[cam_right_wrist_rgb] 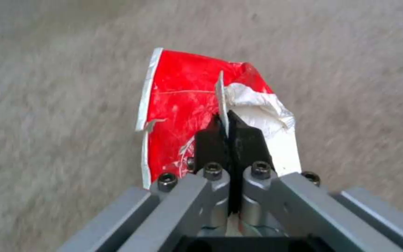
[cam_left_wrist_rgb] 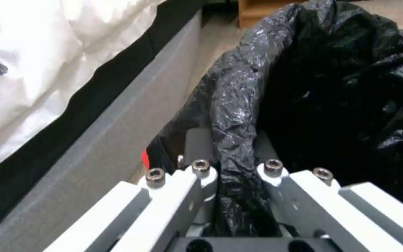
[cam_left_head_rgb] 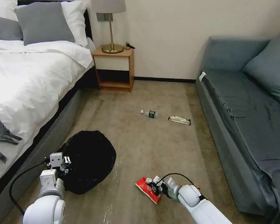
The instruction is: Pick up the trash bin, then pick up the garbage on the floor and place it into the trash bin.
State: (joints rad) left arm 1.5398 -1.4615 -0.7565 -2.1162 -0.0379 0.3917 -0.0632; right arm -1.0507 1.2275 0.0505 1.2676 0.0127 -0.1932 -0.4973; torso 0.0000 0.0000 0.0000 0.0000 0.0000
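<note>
Trash bin (cam_left_head_rgb: 88, 160) is sitting on the carpet beside the bed (cam_left_head_rgb: 28, 81), left end effector (cam_left_wrist_rgb: 233, 164) clamping its black liner rim, while right end effector (cam_right_wrist_rgb: 229, 136) is pinching the red snack packet (cam_right_wrist_rgb: 178, 105) low over the floor.

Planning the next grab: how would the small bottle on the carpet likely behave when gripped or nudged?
The small bottle lies on its side, so a nudge would probably roll it. It looks clear and small, likely light. Its smooth round body may slip between closing fingers.
</note>
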